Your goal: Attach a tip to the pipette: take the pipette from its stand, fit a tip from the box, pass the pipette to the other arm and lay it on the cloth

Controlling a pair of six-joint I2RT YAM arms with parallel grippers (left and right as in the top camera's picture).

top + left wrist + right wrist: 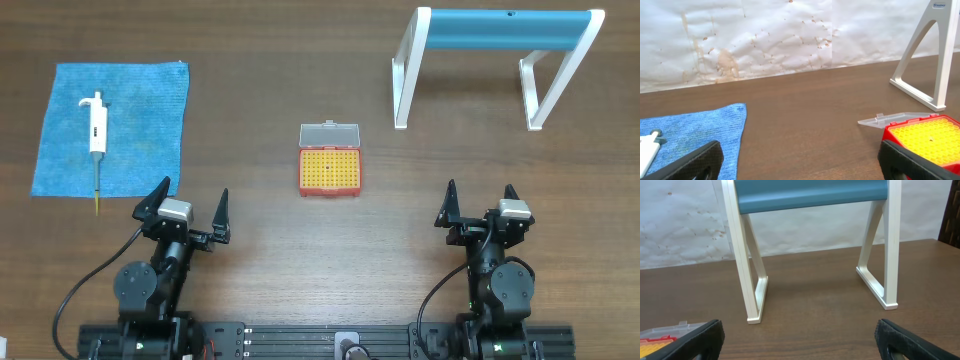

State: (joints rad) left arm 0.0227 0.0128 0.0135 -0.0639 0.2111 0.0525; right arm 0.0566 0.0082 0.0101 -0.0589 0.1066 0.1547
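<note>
Left claw (192,190), right claw (480,187) spread; one pipette (96,125) on cloth (145,110); one box (329,172).

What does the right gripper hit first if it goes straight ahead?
Likely nothing close: the right gripper points into the gap between the stand's two legs, under its blue bar. The white wall comes next, though depth is unclear.

Table (250,90): brown wood grain, low sheen. Cloth (140,110): blue, napped weave. Pipette (96,125): smooth white plastic. Tip box (329,193): red plastic, with clear plastic lid (329,134). Stand (505,28): smooth white legs, satin teal bar.
</note>
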